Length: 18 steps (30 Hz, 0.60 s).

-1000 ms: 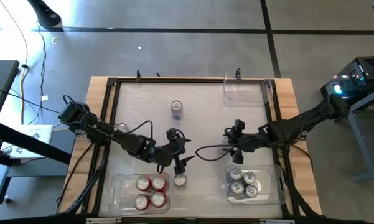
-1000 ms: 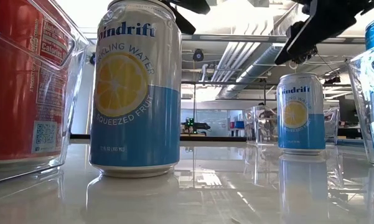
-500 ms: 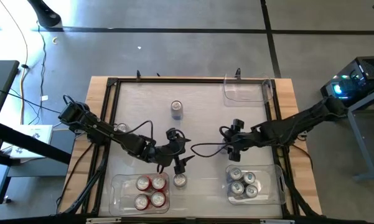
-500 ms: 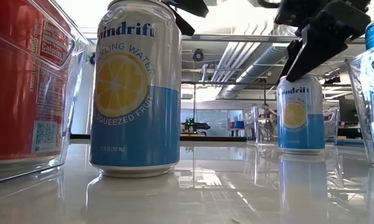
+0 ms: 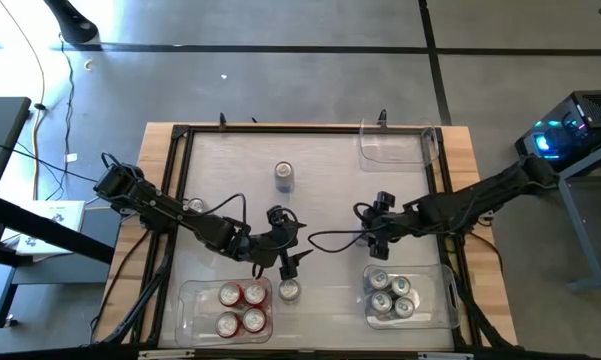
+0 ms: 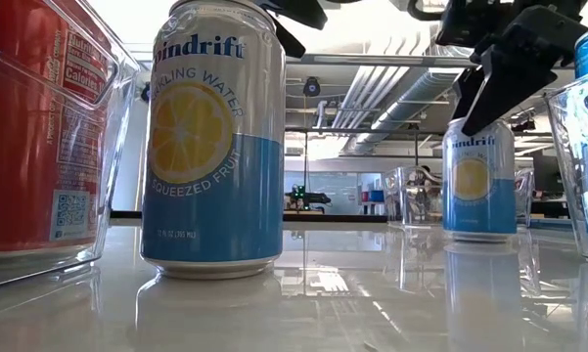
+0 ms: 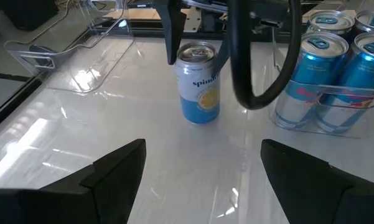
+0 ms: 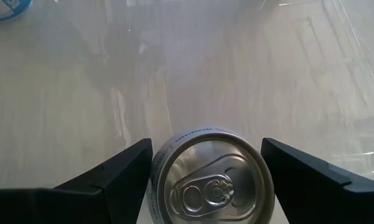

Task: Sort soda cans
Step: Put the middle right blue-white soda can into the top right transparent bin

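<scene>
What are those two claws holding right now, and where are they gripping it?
Nothing. The right gripper straddles a can with open fingers; the left gripper hangs open above another can.

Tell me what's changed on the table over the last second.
The right gripper came down, open, and now straddles the top of a lemon water can. In the low view it moved from high right down over that can. The left gripper, open above the near lemon can, stayed put, as did the red cans and the far can.
</scene>
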Available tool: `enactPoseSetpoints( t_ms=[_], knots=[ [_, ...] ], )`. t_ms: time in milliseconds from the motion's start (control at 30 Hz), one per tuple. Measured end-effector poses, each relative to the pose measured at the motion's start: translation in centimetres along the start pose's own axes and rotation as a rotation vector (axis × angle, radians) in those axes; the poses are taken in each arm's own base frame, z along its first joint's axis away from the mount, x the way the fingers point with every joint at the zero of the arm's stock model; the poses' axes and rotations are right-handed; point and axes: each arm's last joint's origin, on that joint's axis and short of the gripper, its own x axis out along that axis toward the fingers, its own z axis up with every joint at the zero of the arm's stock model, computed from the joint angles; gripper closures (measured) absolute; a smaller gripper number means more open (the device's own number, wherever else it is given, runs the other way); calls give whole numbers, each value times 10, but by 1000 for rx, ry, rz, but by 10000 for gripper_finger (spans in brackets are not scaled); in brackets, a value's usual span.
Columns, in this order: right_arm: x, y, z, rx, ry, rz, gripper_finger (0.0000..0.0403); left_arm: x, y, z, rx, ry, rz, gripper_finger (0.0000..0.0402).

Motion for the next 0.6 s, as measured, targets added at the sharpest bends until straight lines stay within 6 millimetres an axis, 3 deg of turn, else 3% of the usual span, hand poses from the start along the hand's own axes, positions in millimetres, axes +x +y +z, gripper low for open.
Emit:
enactPoseSetpoints(
  t_ms=[133, 300, 600],
  knots=[
    [0, 0, 0, 0, 7, 9, 122, 0, 0, 0, -9, 0, 0, 88],
    [0, 0, -1, 1, 15, 18, 169, 0, 0, 0, -17, 0, 0, 88],
    [1, 0, 1, -26, -1, 23, 170, 0, 0, 0, -16, 0, 0, 88]
  ],
)
